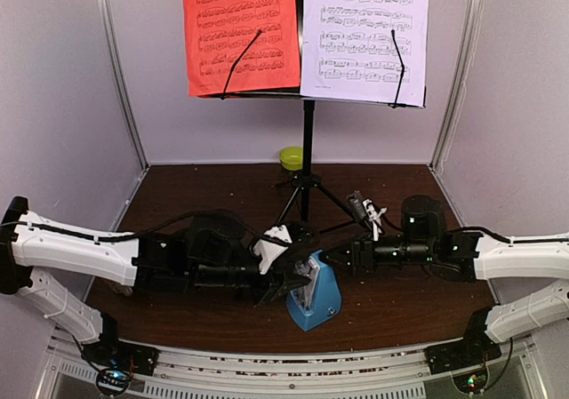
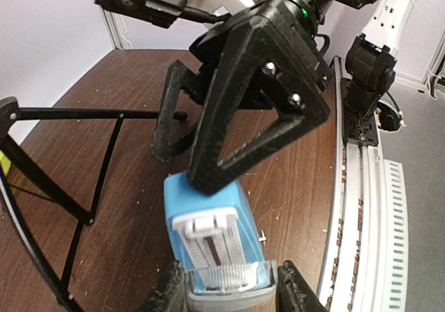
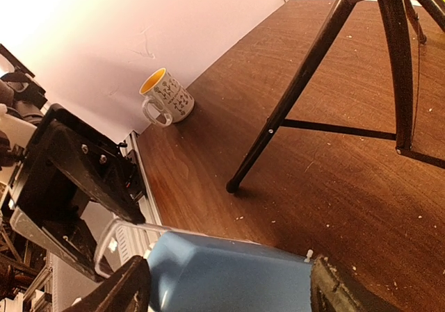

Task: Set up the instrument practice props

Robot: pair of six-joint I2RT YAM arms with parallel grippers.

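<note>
Grippers on small blue pyramid metronome (image 2: 208, 239)
We see the left gripper (image 2: 229, 291) clamping its upper part; right gripper (image 3: 229, 281) straddles it wide, grip unclear.

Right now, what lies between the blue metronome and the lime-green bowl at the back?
The music stand's tripod legs stand between the blue metronome and the lime-green bowl. The top view shows this plainly.

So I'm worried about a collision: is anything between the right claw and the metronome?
Nothing visible. The right claw straddles the top of the metronome; whether it is squeezing is unclear. The left claw grips the upper part. The legs of the music stand stand beyond on the table, apart from it.
</note>
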